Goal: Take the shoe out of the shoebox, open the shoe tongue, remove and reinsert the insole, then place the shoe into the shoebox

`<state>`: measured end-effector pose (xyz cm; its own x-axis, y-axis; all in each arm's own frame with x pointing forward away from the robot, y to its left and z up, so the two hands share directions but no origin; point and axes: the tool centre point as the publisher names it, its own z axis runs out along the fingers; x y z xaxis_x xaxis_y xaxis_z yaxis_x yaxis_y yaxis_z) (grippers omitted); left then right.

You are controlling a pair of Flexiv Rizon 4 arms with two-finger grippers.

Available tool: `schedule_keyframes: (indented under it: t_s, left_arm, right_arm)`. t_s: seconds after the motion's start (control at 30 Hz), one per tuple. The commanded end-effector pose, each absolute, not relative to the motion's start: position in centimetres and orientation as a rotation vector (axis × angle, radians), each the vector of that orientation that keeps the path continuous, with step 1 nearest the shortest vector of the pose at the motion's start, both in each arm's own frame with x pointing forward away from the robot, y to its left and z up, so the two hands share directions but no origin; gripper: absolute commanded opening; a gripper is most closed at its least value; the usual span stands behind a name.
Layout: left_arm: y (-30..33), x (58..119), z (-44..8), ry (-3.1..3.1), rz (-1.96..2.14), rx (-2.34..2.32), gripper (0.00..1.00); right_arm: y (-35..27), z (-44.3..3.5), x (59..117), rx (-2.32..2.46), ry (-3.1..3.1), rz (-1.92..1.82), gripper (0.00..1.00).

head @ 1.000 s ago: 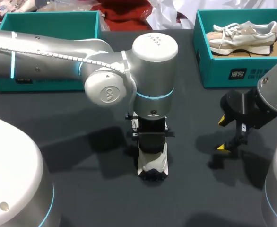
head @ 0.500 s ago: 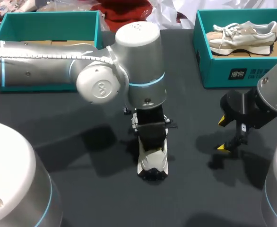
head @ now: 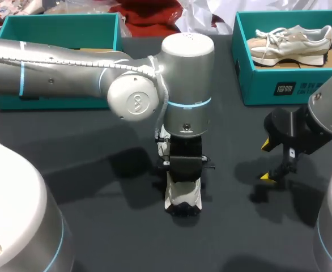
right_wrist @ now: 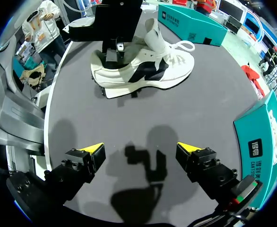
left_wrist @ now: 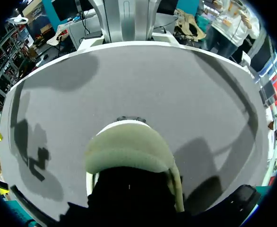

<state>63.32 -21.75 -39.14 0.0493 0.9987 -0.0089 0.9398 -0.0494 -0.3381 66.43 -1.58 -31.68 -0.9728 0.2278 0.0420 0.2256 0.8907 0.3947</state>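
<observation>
Dark table (right_wrist: pixel 200 109) under the right tool (right_wrist: pixel 141 149), tips (right_wrist: pixel 95 147) wide apart; ahead, white shoe (right_wrist: pixel 143 71), left tool (right_wrist: pixel 115 28) at its heel

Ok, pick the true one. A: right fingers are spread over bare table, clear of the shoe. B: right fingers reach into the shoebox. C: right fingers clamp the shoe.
A: the right gripper has its fingers apart with only table between them, the shoe ahead.

The bench (head: pixel 234 130) is matt dark grey, finely grained. The shoe (right_wrist: pixel 143 78) looks smooth and leathery; the left arm (head: pixel 58 62) is satin metal.
</observation>
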Motion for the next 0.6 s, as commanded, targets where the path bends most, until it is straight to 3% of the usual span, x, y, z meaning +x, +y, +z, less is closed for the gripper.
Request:
schedule_keyframes:
  t_s: [0.03,0.2,0.6]
  left_arm:
    - [-22.3,63.9,-41.8,-2.023,0.262,-2.072,0.00]
    - [-21.1,66.5,-41.1,-2.122,0.232,-2.047,0.00]
    - [-20.8,69.1,-34.0,-2.177,0.252,-2.152,0.00]
  right_arm:
    - [-1.6,-31.7,66.3,0.368,3.047,0.631,1.00]
    - [-1.6,-31.7,66.3,0.368,3.047,0.631,1.00]
    - [-1.6,-31.7,66.3,0.368,3.047,0.631,1.00]
